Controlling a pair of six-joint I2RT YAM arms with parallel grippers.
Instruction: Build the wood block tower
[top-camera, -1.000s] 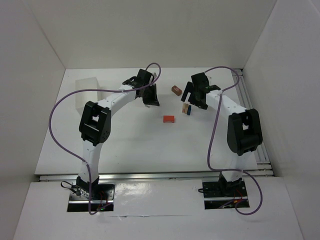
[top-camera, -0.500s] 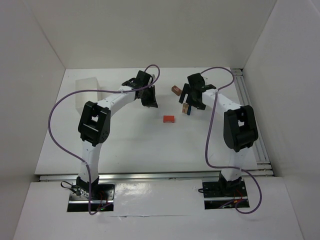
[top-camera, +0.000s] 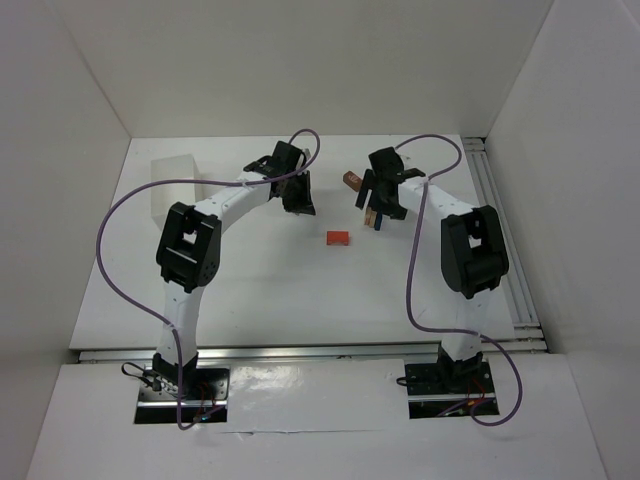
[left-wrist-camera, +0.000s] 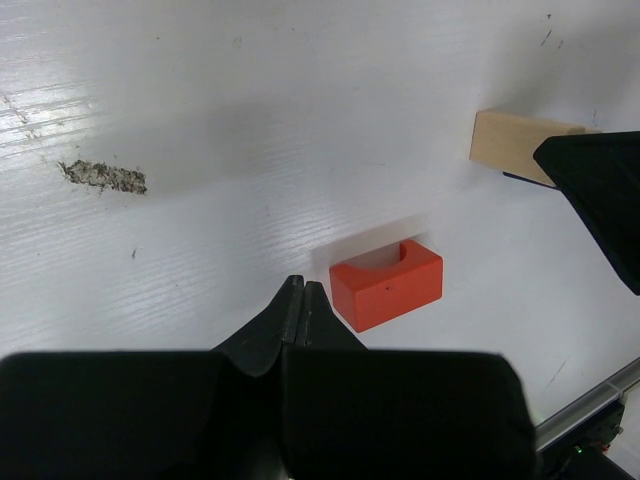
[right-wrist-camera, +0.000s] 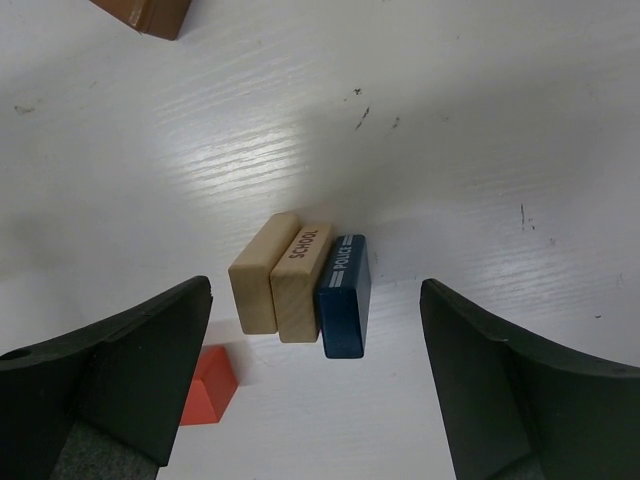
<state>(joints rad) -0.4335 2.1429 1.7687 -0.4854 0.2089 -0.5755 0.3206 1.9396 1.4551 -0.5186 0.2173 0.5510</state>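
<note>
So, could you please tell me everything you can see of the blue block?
The blue block is a dark-blue painted wooden slab lying on the white table. Its upward face reads POLICE in white. One long side sits flush against the pale SCHOOL block, and it lies under the open right gripper, untouched.

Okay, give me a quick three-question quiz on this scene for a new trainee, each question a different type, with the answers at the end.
1. True or false: the left gripper is shut with nothing in it.
2. Multiple choice: which word is printed on the blue block? A) SCHOOL B) POLICE C) FIRE
3. Short answer: which gripper is open, with the pale block and the blue block between its fingers?

Key: 1 true. 2 B. 3 the right gripper.
</note>
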